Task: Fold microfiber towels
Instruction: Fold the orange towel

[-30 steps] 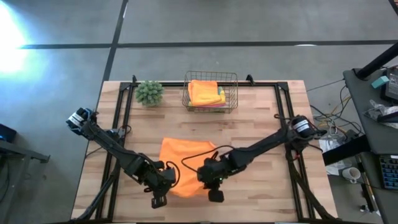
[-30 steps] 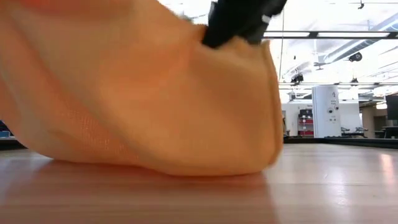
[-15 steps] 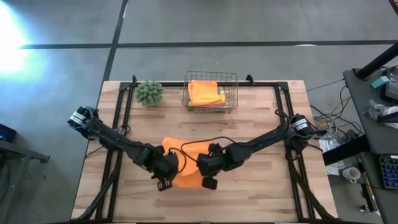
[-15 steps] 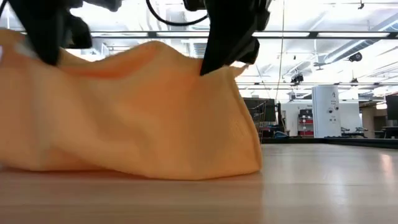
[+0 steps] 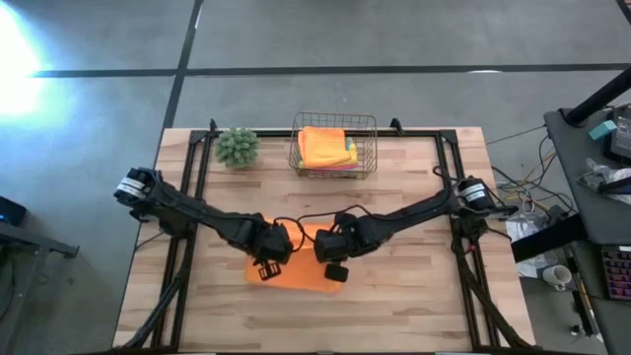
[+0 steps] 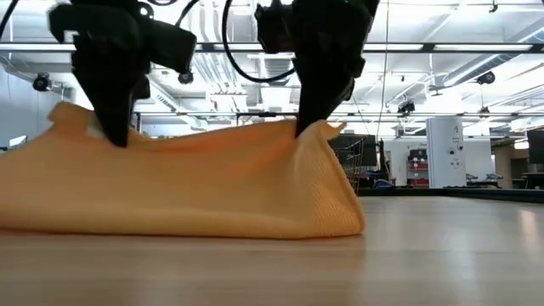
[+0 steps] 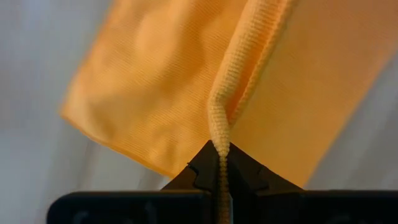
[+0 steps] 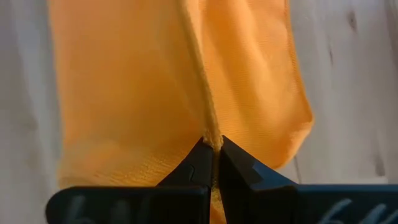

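An orange microfiber towel (image 5: 299, 278) lies folded over itself at the table's middle; its fold rests on the wood (image 6: 195, 225). My left gripper (image 5: 264, 268) is shut on the raised edge at the towel's left end. My right gripper (image 5: 333, 270) is shut on the same edge at the right end. In the low view both stand above the cloth, pointing down, the left gripper (image 6: 110, 136) and the right gripper (image 6: 313, 127). More folded towels (image 5: 327, 148) lie in a wire basket (image 5: 370, 148) at the far edge. My left gripper pinches the towel's hemmed edge (image 7: 219, 134) between its two fingers, from above, pointing down. The edge is lifted; the cloth below it slopes down onto the table. My right gripper pinches the towel's hemmed edge (image 8: 210, 127) at the right corner (image 6: 327, 129) between its two fingers, from above and slanting. The cloth hangs from the fingers down to the table, and the edge between the two grippers runs almost straight.
A fuzzy green plant ball (image 5: 237, 146) sits at the far left, beside the wire basket. Black rails (image 5: 192, 187) run along the table's left and right sides. Bare wood (image 5: 394, 316) lies near the front edge.
Both grippers have carried the towel's lifted edge from the near edge toward the far edge and lower, tipping steeper. The held half has folded over the half that stayed on the table, so the towel is shorter and lower than before.
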Controlling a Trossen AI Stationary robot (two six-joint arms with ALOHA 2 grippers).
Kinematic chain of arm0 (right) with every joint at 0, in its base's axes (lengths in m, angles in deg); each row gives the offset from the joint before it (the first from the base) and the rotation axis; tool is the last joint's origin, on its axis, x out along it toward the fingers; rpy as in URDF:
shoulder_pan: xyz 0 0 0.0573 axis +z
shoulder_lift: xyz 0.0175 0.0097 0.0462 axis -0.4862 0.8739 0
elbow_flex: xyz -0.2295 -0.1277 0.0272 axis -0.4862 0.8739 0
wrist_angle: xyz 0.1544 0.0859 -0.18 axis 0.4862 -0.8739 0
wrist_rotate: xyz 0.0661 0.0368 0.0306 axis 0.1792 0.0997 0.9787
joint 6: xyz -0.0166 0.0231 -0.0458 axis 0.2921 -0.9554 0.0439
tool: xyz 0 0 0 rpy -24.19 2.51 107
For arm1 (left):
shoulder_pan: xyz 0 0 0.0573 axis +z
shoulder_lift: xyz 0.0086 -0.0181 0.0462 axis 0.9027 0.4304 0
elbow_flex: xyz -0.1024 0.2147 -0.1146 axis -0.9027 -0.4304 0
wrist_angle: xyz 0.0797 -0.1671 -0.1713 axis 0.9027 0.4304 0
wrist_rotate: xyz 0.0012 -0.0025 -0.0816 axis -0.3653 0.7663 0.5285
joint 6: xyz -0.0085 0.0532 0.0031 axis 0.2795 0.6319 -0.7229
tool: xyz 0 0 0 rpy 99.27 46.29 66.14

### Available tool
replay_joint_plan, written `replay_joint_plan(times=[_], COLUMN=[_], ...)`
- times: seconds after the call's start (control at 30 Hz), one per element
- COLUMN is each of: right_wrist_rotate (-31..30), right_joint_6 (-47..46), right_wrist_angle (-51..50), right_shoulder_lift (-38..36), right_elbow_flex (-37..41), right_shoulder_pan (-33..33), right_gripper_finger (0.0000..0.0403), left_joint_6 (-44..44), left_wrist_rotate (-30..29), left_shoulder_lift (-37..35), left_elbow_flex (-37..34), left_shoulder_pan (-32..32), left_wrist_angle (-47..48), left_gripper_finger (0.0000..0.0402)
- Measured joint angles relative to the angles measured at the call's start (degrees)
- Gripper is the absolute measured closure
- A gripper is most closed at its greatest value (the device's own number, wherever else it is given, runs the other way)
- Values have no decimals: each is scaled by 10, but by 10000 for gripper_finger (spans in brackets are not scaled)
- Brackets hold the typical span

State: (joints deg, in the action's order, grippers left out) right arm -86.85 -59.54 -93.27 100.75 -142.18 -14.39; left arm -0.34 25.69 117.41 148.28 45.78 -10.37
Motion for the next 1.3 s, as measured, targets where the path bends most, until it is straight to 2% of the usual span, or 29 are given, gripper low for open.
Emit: replay_joint_plan(times=[0.17, 0.4, 0.7, 0.87, 1.13, 1.3], right_wrist_rotate=[-11, -14, -14, -14, -14, -14], right_joint_6=[43, 59, 81, 81, 68, 51], right_wrist_angle=[9, 25, 29, 29, 29, 29], right_shoulder_lift=[0, 0, 0, 0, 0, 0], right_elbow_flex=[22, 40, 50, 50, 51, 53], right_shoulder_pan=[-11, -25, -43, -52, -62, -72], right_gripper_finger=[394, 394, 394, 394, 394, 394], left_joint_6=[30, 98, 131, 131, 130, 130], left_wrist_rotate=[-46, -50, -54, -55, -54, 12], left_shoulder_lift=[1, 1, 1, 1, 1, 1], left_elbow_flex=[0, 0, 0, 0, 0, 0], left_shoulder_pan=[19, 39, 53, 61, 65, 60], left_wrist_angle=[-2, -6, -42, -41, -36, -37], left_gripper_finger=[400, 400, 393, 347, 242, 207])
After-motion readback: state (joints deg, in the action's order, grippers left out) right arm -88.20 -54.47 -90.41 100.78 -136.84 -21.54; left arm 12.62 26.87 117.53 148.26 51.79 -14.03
